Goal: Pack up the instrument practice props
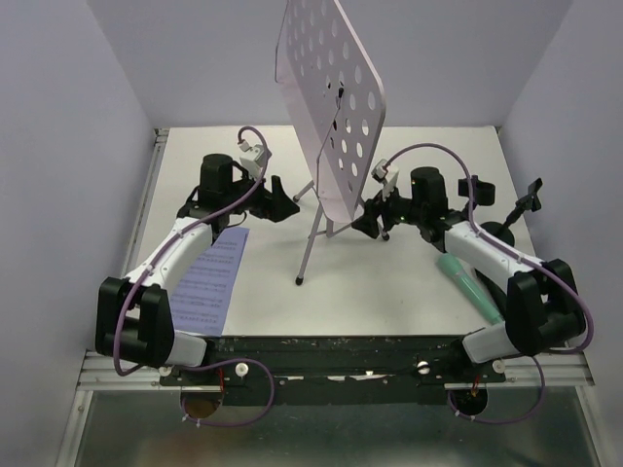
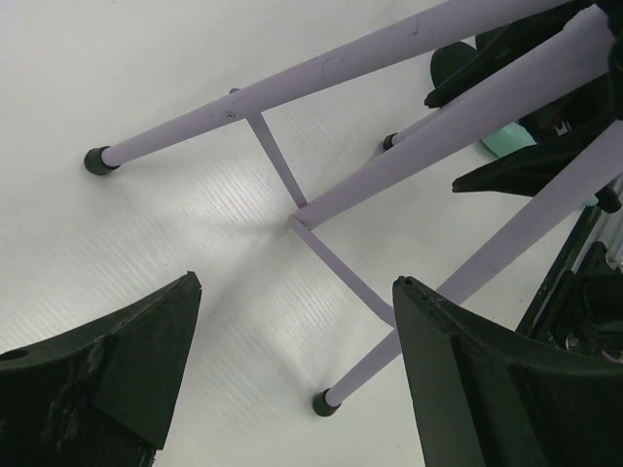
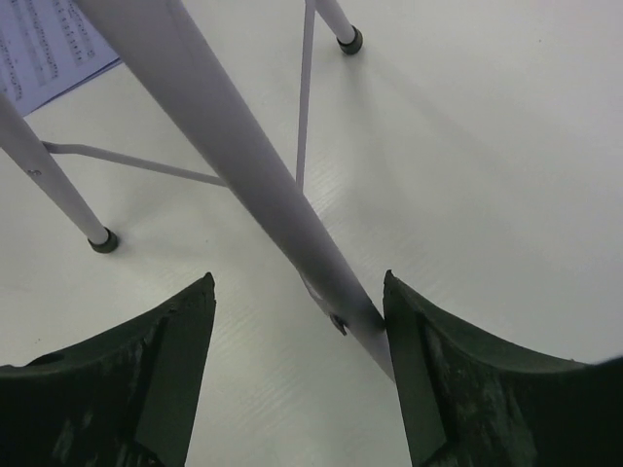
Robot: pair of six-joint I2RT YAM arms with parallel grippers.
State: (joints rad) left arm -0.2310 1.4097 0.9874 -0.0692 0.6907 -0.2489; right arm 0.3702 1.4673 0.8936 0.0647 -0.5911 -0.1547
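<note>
Pale lilac tripod [image 1: 311,233] stands mid-table, perforated desk [image 1: 331,97] tilted high above it. The right hand [image 3: 299,282] is spread around one leg, tube against one finger but not pinched, and the left hand [image 2: 297,282] gapes wide and empty beside the other legs. Best bet, I'd say: clamp low on that leg and move slowly, since the desk looks top-heavy. Sheet-music pages [image 1: 214,277] crowd the near-left corner and the mint-green microphone [image 1: 467,282] the near-right, while bare table [image 1: 185,156] shows toward the far-left corner.

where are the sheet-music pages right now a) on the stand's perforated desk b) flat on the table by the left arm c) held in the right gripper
b: the sheet-music pages lie flat on the table, partly under the left arm, left of the tripod.
</note>
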